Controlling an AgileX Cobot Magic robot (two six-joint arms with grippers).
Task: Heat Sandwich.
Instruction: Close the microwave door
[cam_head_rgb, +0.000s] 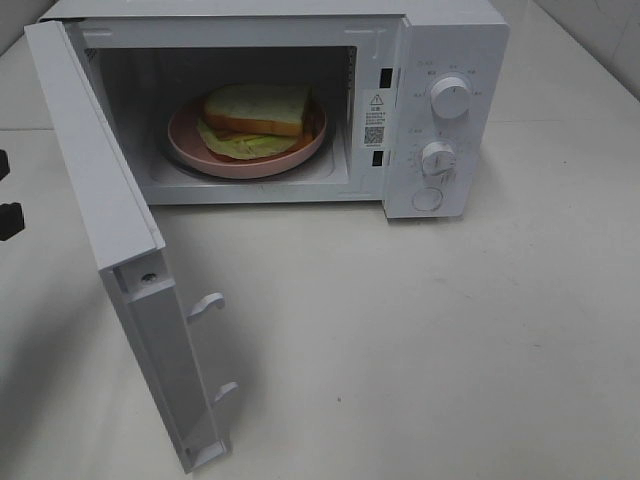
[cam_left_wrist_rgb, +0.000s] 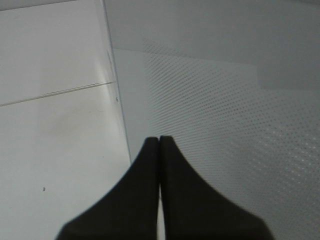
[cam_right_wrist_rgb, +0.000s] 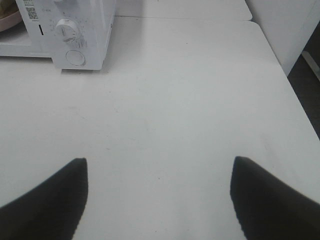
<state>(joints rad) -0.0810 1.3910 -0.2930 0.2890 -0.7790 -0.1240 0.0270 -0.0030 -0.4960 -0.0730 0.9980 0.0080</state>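
Warning triangle (cam_head_rgb: 376, 100) and QR code (cam_head_rgb: 374, 133) on microwave (cam_head_rgb: 460, 40) sticker (cam_head_rgb: 375, 118)

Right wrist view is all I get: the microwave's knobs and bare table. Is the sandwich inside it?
Observer: Yes. The sandwich lies on the pink plate inside the microwave.
Operator: And the door?
Observer: The door stands wide open, swung out to the left of the high view.
Operator: Where is the left tool?
Observer: The left tool is shut and empty, with its tips close to the door's dotted panel. I cannot tell whether it touches.
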